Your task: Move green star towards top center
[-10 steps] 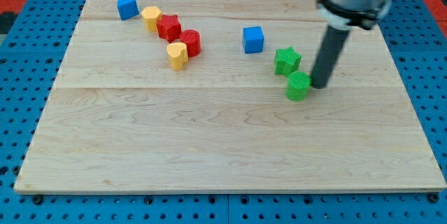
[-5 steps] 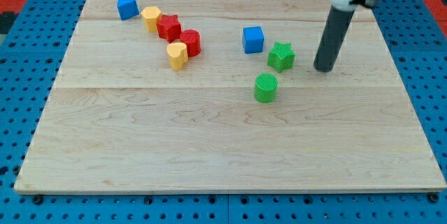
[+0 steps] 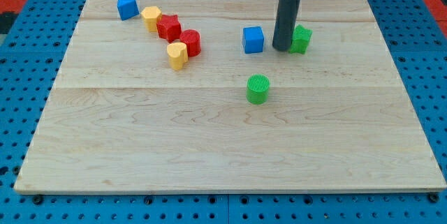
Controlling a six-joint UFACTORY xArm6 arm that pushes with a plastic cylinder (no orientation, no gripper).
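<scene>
In the camera view, a pale wooden board (image 3: 209, 140) lies on a blue pegboard surface (image 3: 28, 56). The dark rod comes down from the top edge of the frame, right of centre, and my tip (image 3: 281, 48) rests on the board in the upper right-of-centre area. There are no fingers on this arm, only the straight rod, so nothing is gripped or held. The green star (image 3: 301, 38) sits just to the right of my tip, partly hidden behind the rod; it looks to be touching it, though contact cannot be told for sure. The blue cube (image 3: 253, 40) stands near my tip on the left, with a narrow gap between. Below these, near the middle of the frame, the green cylinder (image 3: 258, 89) stands alone, apart from the rod. In the upper left, a blue triangular block (image 3: 126, 6) is followed by a diagonal cluster: a yellow block (image 3: 151, 18), a red star (image 3: 168, 27), a red cylinder (image 3: 190, 42) and a second yellow block (image 3: 177, 54), packed closely together.
</scene>
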